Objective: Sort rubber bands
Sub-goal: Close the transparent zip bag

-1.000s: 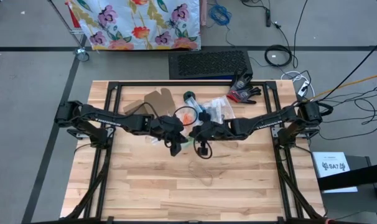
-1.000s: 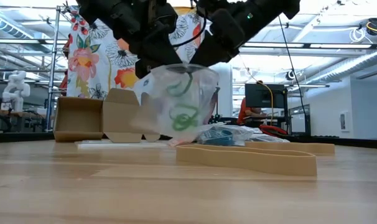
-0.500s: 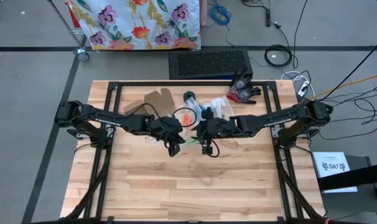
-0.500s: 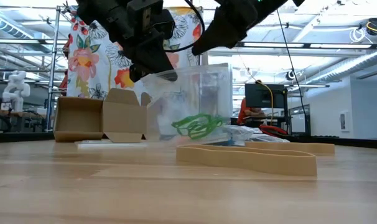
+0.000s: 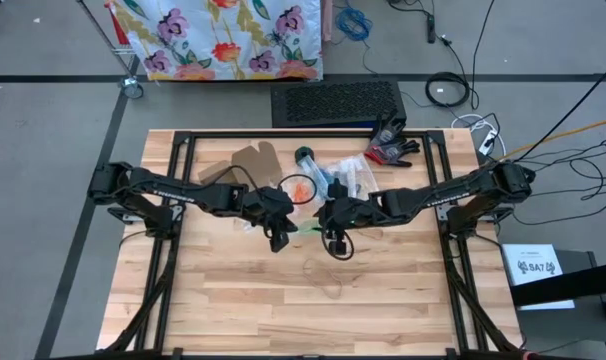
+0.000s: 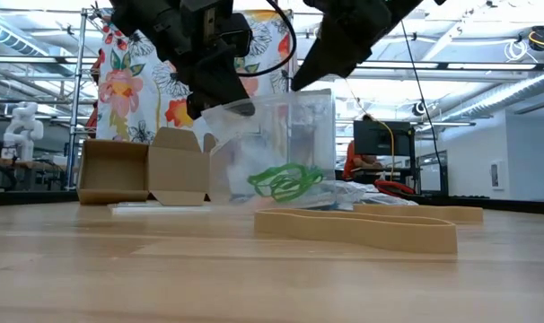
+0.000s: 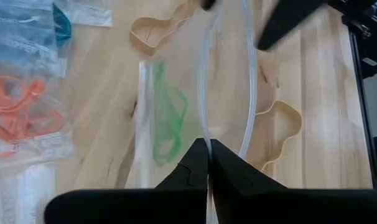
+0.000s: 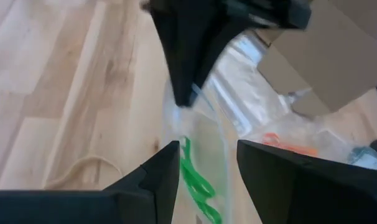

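High view: left gripper [image 5: 280, 236] and right gripper [image 5: 332, 238] met near mid-table over a clear bag [image 5: 303, 228]; a tan band [image 5: 326, 277] lay apart on the table [image 5: 233, 300].
Low view: the bag hung from the left arm's pinch, green rubber bands [image 6: 285, 181] pooled in its bottom — light, floppy loops.
Left wrist view: fingers pressed together on the bag's thin rim; orange bands [image 7: 17, 106] sat bagged nearby.
Right wrist view: fingers [image 8: 160, 177] stood spread, holding nothing.
Handling: the film looked slippery and limp — best gripped at the rim, I judged.
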`<state>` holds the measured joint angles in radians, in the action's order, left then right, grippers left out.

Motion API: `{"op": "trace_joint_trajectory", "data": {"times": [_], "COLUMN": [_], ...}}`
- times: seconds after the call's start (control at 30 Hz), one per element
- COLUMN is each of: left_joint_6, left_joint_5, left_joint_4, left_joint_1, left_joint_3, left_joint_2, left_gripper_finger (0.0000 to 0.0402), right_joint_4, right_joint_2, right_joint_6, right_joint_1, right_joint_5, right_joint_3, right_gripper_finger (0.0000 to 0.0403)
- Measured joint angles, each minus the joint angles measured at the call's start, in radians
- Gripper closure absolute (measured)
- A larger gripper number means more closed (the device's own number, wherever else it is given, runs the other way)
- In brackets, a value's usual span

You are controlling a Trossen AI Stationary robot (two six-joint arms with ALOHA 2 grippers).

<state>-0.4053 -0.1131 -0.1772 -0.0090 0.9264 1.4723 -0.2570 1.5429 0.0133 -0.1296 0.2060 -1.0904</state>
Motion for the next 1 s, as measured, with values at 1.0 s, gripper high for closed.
{"op": "trace_joint_trajectory", "data": {"times": [1.0], "left_joint_6": [0.087], "left_joint_5": [0.093], "left_joint_4": [0.084], "left_joint_1": [0.009], "left_joint_3": [0.000], "left_joint_2": [0.000], "left_gripper_finger": [0.0365], "right_joint_4": [0.142], "right_joint_2": [0.158], "right_joint_6": [-0.080], "right_joint_1": [-0.056], "right_joint_5": [0.076], "right_joint_3": [0.000], "right_gripper_finger": [0.0399]}}
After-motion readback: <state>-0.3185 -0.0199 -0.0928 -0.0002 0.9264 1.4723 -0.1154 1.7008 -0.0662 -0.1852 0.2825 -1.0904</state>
